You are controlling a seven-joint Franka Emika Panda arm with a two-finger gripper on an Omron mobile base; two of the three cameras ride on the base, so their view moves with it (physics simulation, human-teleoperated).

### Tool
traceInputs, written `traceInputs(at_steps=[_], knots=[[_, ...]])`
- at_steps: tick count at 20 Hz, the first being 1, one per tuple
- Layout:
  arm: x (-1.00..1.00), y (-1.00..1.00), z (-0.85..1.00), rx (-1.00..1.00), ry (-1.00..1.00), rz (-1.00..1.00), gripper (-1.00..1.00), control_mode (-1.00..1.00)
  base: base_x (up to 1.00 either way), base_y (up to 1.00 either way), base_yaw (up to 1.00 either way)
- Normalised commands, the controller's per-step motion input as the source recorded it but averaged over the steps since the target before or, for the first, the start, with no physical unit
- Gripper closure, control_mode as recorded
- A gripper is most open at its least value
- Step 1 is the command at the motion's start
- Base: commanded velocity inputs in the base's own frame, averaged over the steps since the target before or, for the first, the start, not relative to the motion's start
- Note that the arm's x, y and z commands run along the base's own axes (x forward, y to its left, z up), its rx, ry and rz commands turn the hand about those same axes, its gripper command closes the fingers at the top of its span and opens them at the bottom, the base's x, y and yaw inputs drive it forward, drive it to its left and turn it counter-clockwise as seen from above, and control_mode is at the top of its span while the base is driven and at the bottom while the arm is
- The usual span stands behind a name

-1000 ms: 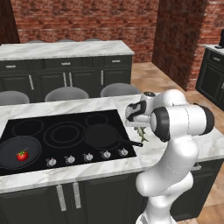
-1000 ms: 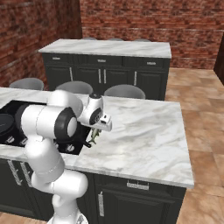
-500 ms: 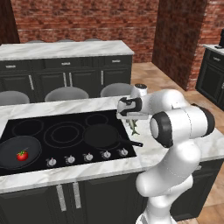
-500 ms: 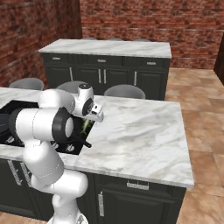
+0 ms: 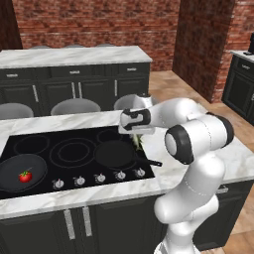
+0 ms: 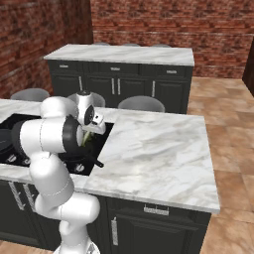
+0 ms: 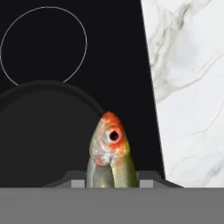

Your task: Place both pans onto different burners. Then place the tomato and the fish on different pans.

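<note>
- Fish (image 5: 137, 142), left base view: it is held with its head away from the robot by the end effector (image 5: 137, 135), which is clamped on the middle of its body, and its long axis runs close to level. It sits just above the right rim of the empty pan (image 5: 116, 154) on the middle-right burner of the cooktop (image 5: 74, 136). The pan's middle lies to the left of the fish and slightly toward the robot, so I judge the coming move to be a short carry leftward, then a lowering. The other pan (image 5: 22, 171), at the front left of the cooktop, already holds the tomato (image 5: 25, 175), well apart from the fish.
- Right base view: the fish (image 6: 87, 138) shows as a pale green sliver under the hand, partly hidden by the upper arm. It hangs near the cooktop's right edge where the glass meets the marble table (image 6: 158, 149). The empty pan's handle (image 6: 91, 159) sticks out toward the table just below it.
- Hand view: the fish (image 7: 110, 153), red-headed with its eye plain, points away from the robot between the fingertips (image 7: 77, 183), which press on its sides. The pan rim (image 7: 57, 86) curves to its left, so the fish is over the pan's edge, not its middle; a free burner ring (image 7: 43, 46) lies beyond.
</note>
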Motion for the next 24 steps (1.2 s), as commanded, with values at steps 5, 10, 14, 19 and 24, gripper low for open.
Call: traceInputs(at_steps=[5, 10, 14, 19, 24], knots=[[-0.02, 0.45, -0.06, -0.01, 0.01, 0.0, 1.0, -1.0, 0.0, 0.0, 0.0], [-0.07, 0.22, -0.33, -0.05, 0.0, 0.0, 1.0, -1.0, 0.0, 0.0, 0.0], [-0.04, 0.09, -0.41, -0.08, 0.0, 0.0, 1.0, -1.0, 0.0, 0.0, 0.0], [-0.07, 0.17, -0.07, -0.03, 0.0, 0.0, 1.0, -1.0, 0.0, 0.0, 0.0], [-0.03, 0.26, 0.0, 0.0, 0.0, 0.0, 1.0, -1.0, 0.0, 0.0, 0.0]])
